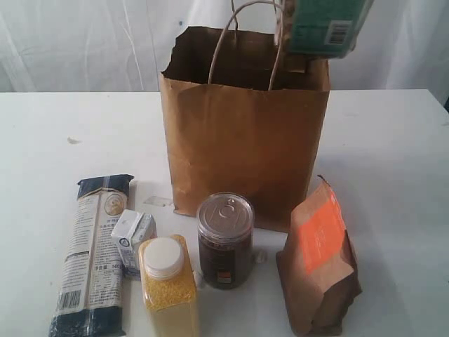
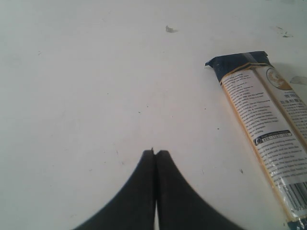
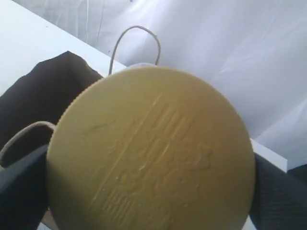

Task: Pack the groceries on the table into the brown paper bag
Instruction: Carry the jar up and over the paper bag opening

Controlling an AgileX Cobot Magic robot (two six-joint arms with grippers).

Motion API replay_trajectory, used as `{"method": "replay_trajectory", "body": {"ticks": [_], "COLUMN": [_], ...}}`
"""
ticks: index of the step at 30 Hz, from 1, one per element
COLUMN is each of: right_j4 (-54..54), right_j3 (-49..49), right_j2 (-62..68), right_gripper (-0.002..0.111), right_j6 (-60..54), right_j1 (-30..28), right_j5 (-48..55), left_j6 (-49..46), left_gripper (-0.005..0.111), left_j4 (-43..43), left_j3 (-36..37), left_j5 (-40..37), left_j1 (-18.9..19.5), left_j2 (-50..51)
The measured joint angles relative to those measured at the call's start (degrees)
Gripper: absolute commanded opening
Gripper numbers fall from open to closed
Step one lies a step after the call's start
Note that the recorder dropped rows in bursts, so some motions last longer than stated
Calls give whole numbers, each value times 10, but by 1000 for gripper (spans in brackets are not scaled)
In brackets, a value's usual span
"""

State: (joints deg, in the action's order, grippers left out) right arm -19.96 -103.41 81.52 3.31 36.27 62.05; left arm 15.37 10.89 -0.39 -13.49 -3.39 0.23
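Right wrist view: a gold-lidded jar [image 3: 151, 148] is clamped between the right jaws, which are spread wide on either side of its lid. The open paper bag [image 3: 43, 100] is seen just below them. The left jaws are pressed together over bare worktop [image 2: 86, 86], with the pasta packet [image 2: 261, 110] lying off to one side, apart.

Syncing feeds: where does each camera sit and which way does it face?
Exterior: slightly above the table, facing the brown paper bag and groceries; no arm shows clearly.
Left wrist: on the left arm, looking down at the table past the shut left claw.
Right wrist: on the right arm, looking down on the gold-lidded jar in the right claw, above the bag.
Shared: pasta packet in exterior and left wrist; bag and jar in exterior and right wrist.
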Motion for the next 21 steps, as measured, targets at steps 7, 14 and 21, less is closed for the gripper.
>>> {"method": "replay_trajectory", "body": {"ticks": [7,14,21], "right_j4": [19,48,65], "right_j3": [0,0,0], "right_j2": [35,45,46], "right_gripper": [0,0,0], "right_j6": [0,0,2], "right_j1": [0,0,0], "right_j5": [-32,-36,-31], "left_j6": [0,0,0], "left_gripper": [0,0,0], "left_j4": [0,0,0], "left_j3": [0,0,0], "left_j5": [0,0,0], "left_j1": [0,0,0], "left_j2": [0,0,0]}}
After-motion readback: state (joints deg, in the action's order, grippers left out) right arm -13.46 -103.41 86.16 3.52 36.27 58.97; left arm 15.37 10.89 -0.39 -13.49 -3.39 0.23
